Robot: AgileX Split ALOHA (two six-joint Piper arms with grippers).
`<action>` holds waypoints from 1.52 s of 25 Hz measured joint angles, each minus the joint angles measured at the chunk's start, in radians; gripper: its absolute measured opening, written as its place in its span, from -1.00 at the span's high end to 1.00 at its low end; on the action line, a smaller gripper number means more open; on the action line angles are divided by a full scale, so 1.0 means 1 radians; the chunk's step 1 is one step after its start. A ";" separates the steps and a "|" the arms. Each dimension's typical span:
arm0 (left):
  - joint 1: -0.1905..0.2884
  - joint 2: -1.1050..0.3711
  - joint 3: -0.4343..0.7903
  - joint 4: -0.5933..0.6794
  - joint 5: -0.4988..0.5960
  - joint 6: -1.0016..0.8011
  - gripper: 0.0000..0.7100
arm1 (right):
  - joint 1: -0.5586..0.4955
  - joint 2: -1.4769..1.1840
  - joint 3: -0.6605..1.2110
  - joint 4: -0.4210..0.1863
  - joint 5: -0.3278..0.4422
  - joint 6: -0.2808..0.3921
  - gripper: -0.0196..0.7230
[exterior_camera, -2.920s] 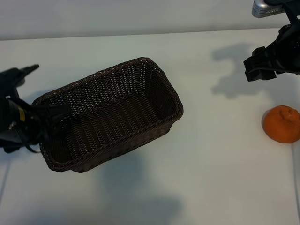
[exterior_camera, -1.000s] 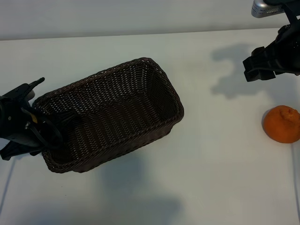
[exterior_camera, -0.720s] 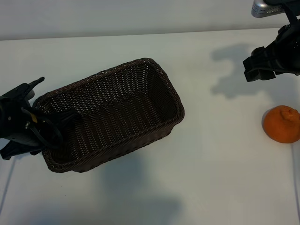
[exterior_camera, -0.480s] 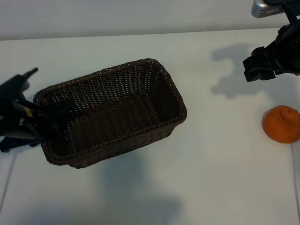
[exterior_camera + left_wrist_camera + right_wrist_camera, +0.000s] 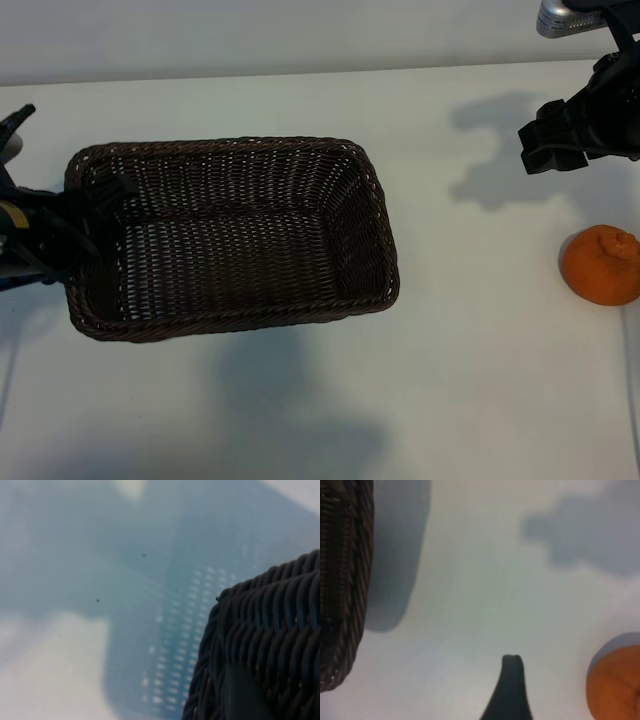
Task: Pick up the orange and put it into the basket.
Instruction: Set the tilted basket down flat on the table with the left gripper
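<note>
Orange (image 5: 600, 264) sits untouched at the table's (image 5: 470, 340) right edge, well apart from the wicker basket (image 5: 370, 200). Left gripper (image 5: 85, 225) pinches the basket's left end wall, holding it off the table; it could slip or swing. Right gripper (image 5: 552, 146) hovers spread wide above the orange.

bare table (image 5: 470, 300) lies between basket (image 5: 370, 190) and orange (image 5: 600, 264).
</note>
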 joint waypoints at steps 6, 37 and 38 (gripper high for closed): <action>0.000 -0.001 -0.033 -0.181 -0.010 0.138 0.08 | 0.000 0.000 0.000 0.000 0.000 0.000 -0.66; -0.045 0.367 -0.396 -0.660 0.039 0.643 0.08 | 0.000 0.000 0.000 0.003 0.010 0.000 -0.66; -0.060 0.388 -0.408 -0.678 0.033 0.650 0.08 | 0.000 0.000 0.000 0.003 0.010 0.000 -0.66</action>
